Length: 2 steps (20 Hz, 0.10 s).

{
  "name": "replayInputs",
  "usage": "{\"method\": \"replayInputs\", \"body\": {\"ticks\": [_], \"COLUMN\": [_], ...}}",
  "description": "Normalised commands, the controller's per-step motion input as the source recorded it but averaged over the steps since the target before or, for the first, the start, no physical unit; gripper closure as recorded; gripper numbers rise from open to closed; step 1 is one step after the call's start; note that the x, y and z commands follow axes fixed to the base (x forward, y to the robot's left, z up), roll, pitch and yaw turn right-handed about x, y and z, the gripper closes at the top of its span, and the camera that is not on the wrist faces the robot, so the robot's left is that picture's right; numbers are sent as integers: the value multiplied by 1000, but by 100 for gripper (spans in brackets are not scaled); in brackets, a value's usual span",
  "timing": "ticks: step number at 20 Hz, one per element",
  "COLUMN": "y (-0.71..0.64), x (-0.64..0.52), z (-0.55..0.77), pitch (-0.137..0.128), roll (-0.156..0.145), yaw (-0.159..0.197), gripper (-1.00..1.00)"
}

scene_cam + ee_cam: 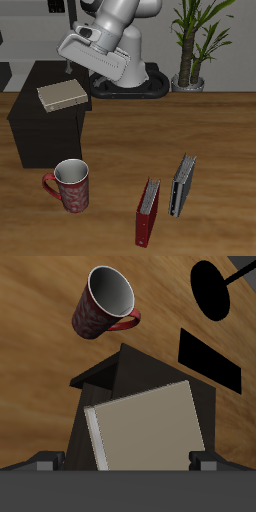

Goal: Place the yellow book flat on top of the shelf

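The yellow book (62, 95) lies flat on top of the shelf (35, 135), a dark boxy cabinet at the table's back. My gripper (69, 68) hangs just above the book, apart from it, with its jaws open and empty. In the wrist view the book (145, 431) fills the space between my two fingertips (45, 463), resting on the shelf's dark top (130, 371). My gripper (125, 464) holds nothing.
A red patterned mug (72, 186) stands in front of the shelf, also in the wrist view (105, 304). A red book (148, 212) and a dark grey book (183, 185) stand upright nearer the table's front edge. A potted plant (192, 45) stands at the back.
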Motion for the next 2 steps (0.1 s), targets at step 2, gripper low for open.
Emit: {"method": "replayInputs", "body": {"ticks": [2], "y": [76], "x": [-22], "z": [12], "pitch": [7], "roll": [40], "yaw": [-2], "gripper": [-100]}}
